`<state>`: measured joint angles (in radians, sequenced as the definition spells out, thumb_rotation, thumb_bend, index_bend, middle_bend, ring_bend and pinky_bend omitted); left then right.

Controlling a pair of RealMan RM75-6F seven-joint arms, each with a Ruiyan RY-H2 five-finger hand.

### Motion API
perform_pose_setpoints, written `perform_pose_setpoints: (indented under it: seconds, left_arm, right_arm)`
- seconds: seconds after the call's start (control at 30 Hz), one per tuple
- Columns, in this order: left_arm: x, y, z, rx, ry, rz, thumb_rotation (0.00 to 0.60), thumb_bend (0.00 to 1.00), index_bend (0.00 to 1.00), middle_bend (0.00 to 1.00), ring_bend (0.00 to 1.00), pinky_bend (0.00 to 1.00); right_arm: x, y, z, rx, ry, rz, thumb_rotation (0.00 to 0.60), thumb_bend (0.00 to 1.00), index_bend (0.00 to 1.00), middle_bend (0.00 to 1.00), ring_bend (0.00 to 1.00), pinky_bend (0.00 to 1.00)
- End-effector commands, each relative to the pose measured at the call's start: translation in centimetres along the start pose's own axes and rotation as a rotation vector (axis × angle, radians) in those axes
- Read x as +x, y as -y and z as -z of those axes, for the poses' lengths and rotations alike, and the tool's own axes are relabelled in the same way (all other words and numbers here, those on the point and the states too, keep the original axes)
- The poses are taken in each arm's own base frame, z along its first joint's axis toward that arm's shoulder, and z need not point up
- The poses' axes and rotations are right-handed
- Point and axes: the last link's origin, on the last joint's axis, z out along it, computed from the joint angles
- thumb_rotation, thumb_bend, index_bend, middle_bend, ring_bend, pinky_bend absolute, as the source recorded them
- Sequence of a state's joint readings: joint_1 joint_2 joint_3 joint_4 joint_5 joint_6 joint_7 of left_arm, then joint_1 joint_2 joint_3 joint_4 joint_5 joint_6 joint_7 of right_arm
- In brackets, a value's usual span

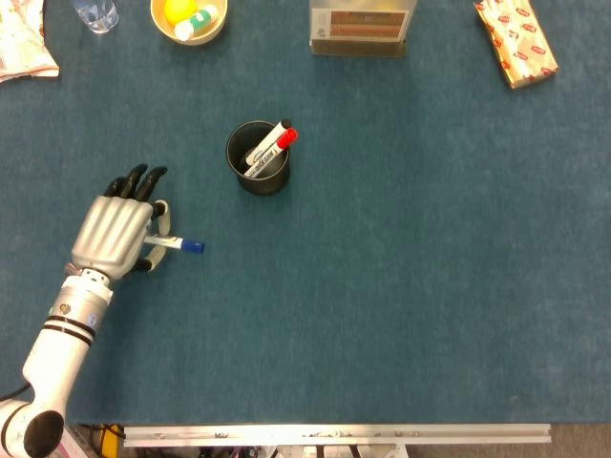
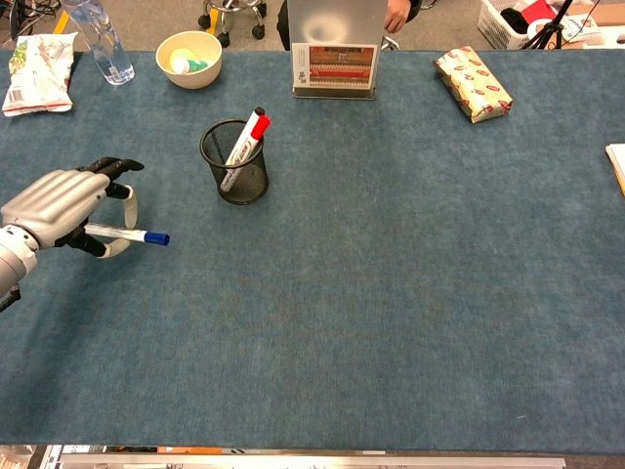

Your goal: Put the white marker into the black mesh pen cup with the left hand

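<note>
Near the left edge of the table [image 2: 391, 322], the left hand [image 1: 116, 234] pinches the marker [image 1: 178, 244] between thumb and fingers. The white barrel pokes out to the right with its blue cap leading, lying about level. In the chest view it seems to sit just clear of the cloth, though the lift is slight and hard to judge. The right hand is not in view.

The grasp looks made, so the step in hand is the carry. The cup [image 2: 234, 161] stands farther off and to the right of the hand, well apart from it, and it already holds a red-capped marker [image 2: 246, 137] leaning against the right side of the rim. The next move calls for raising the marker above the rim, bringing it over the open left part of the mouth, tipping it toward upright, and then letting go.

Along the far edge sit a bowl [image 2: 188, 59], a bottle [image 2: 98, 39] and a card stand [image 2: 334, 59].
</note>
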<state>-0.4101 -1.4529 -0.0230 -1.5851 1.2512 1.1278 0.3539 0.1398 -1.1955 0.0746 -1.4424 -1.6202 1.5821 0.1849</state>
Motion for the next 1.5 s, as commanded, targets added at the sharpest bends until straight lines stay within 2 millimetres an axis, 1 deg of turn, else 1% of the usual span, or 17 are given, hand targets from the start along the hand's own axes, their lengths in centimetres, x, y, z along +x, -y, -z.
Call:
perform_pose_setpoints:
  seconds: [0.03, 0.17, 0.3, 0.47, 0.6, 0.87, 1.07, 1.5]
  left_arm:
    - [1.4, -0.9, 0.1, -0.026, -0.078, 0.061, 0.600, 0.30, 0.60, 0.08, 0.00, 0.16]
    - [2.6, -1.8, -0.2, -0.050, -0.160, 0.136, 0.600, 0.31, 0.60, 0.07, 0.00, 0.16]
    - [3.3, -2.5, -0.8, -0.064, -0.206, 0.195, 0.600, 0.31, 0.61, 0.07, 0.00, 0.16]
    - [4.2, -3.5, -1.8, -0.084, -0.224, 0.272, 0.600, 0.31, 0.61, 0.07, 0.00, 0.16]
    - [4.8, -4.6, -3.1, -0.103, -0.218, 0.337, 0.600, 0.31, 0.61, 0.08, 0.00, 0.16]
    - [5.2, -6.7, -4.6, -0.151, -0.231, 0.359, 0.600, 0.31, 0.62, 0.08, 0.00, 0.16]
    - [5.3, -7.8, -5.5, -0.175, -0.235, 0.401, 0.600, 0.31, 0.63, 0.08, 0.00, 0.16]
    - [5.3, -10.5, -6.7, -0.211, -0.180, 0.471, 0.600, 0.31, 0.63, 0.10, 0.00, 0.16]
  right_arm:
    - [0.0, 0.0, 0.0, 0.001, 0.002, 0.001, 0.600, 0.00, 0.50, 0.43, 0.41, 0.60]
    - [-0.1, 0.1, 0.1, 0.003, 0.005, 0.001, 0.600, 0.00, 0.50, 0.43, 0.41, 0.60]
    - [-0.1, 0.1, 0.1, 0.003, 0.006, 0.002, 0.600, 0.01, 0.50, 0.43, 0.41, 0.60]
    - [-0.2, 0.1, 0.0, 0.003, 0.011, 0.002, 0.600, 0.00, 0.50, 0.43, 0.41, 0.60]
    - [-0.2, 0.1, 0.0, 0.004, 0.011, 0.001, 0.600, 0.01, 0.50, 0.43, 0.41, 0.60]
    - [-0.1, 0.1, 0.0, 0.005, 0.014, -0.002, 0.600, 0.01, 0.50, 0.43, 0.41, 0.60]
    - [-0.2, 0.1, 0.0, 0.007, 0.020, -0.001, 0.600, 0.01, 0.50, 0.43, 0.41, 0.60]
    - [-0.2, 0.1, 0.1, 0.007, 0.024, -0.003, 0.600, 0.00, 0.50, 0.43, 0.41, 0.60]
